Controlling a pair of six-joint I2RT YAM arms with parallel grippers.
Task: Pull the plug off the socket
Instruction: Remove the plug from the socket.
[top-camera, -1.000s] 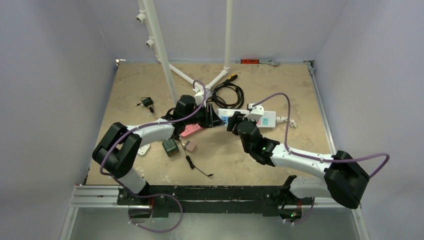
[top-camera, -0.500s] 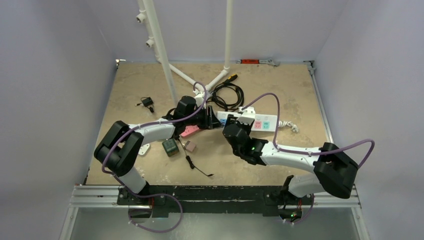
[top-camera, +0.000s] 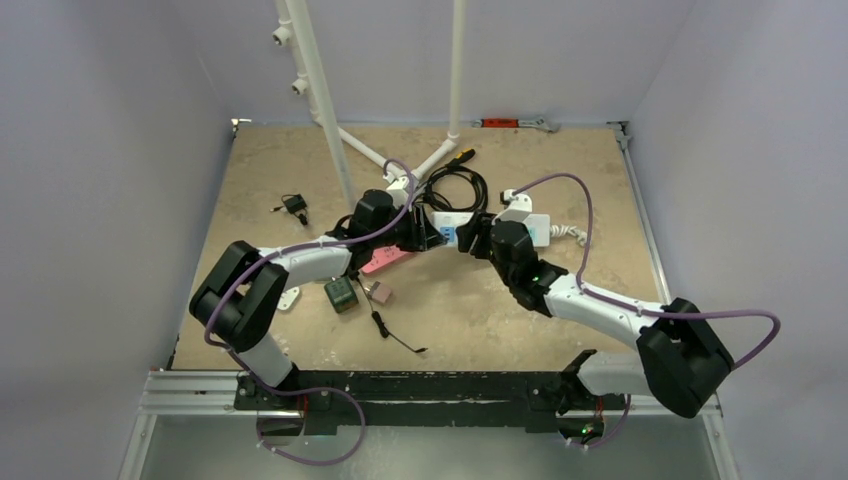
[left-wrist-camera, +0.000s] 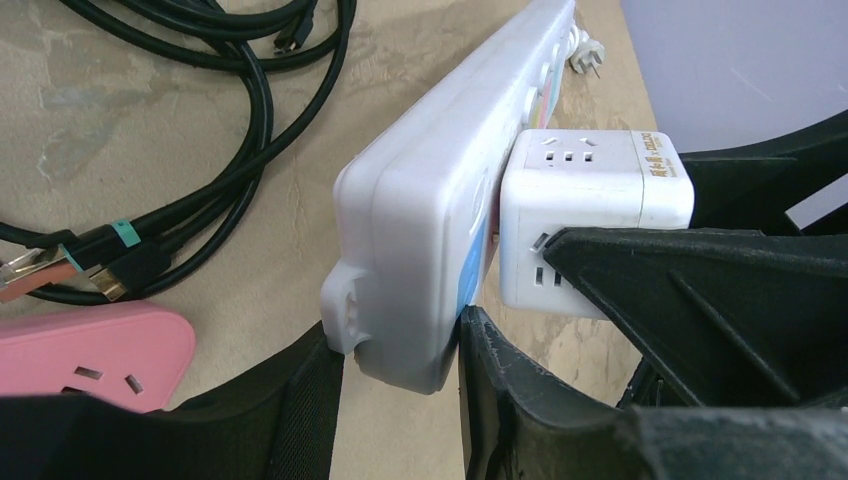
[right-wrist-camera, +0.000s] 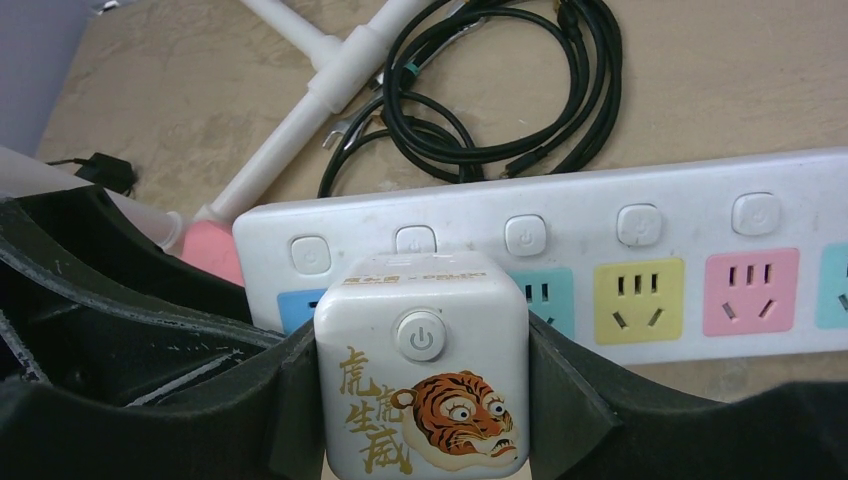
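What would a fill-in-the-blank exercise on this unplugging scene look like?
1. The left gripper clamps the end of the power strip, whose body is ____.
2. The right gripper clamps the cube plug, whose face shows a cartoon ____.
3. In the right wrist view, the socket directly left of the pink socket is ____.
4. The coiled cables behind the power strip are ____.

Missing words: white; tiger; yellow; black.

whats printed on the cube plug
An orange tiger and gold characters on the white cube plug, clearest in the right wrist view.
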